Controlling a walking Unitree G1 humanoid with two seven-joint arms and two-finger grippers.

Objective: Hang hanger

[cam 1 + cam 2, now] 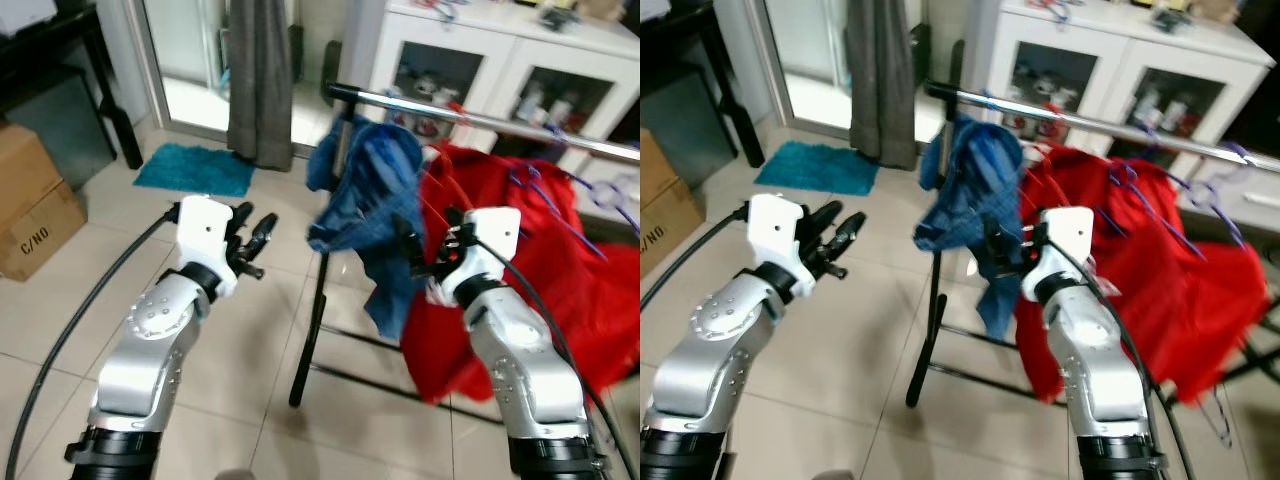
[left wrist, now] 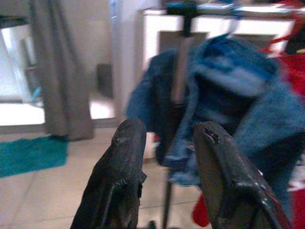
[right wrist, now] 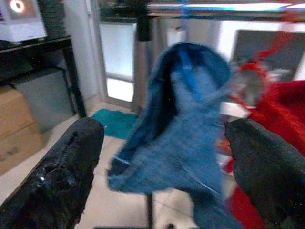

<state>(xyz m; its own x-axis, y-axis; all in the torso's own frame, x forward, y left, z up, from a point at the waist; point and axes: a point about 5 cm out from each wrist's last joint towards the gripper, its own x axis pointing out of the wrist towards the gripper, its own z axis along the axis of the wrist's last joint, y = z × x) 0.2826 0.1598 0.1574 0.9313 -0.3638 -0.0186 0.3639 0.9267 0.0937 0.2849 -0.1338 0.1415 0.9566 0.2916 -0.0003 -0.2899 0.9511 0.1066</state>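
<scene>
A blue denim garment (image 1: 370, 200) hangs on a blue hanger at the left end of a silver rail (image 1: 480, 118) of a clothes rack. A red garment (image 1: 520, 270) hangs beside it on the same rail, and purple hangers (image 1: 545, 190) sit further right. My right gripper (image 1: 425, 248) is open just in front of the blue garment's lower right side; in the right wrist view the garment (image 3: 186, 124) lies ahead between the wide-apart fingers (image 3: 71, 171). My left gripper (image 1: 255, 243) is open and holds nothing, left of the rack at about the garment's height.
The rack's black leg (image 1: 310, 330) stands on the tiled floor between my arms. A cardboard box (image 1: 35, 225) sits at the left, a teal mat (image 1: 195, 168) and a grey curtain (image 1: 260, 80) lie beyond, and a white cabinet (image 1: 500, 70) stands behind the rail.
</scene>
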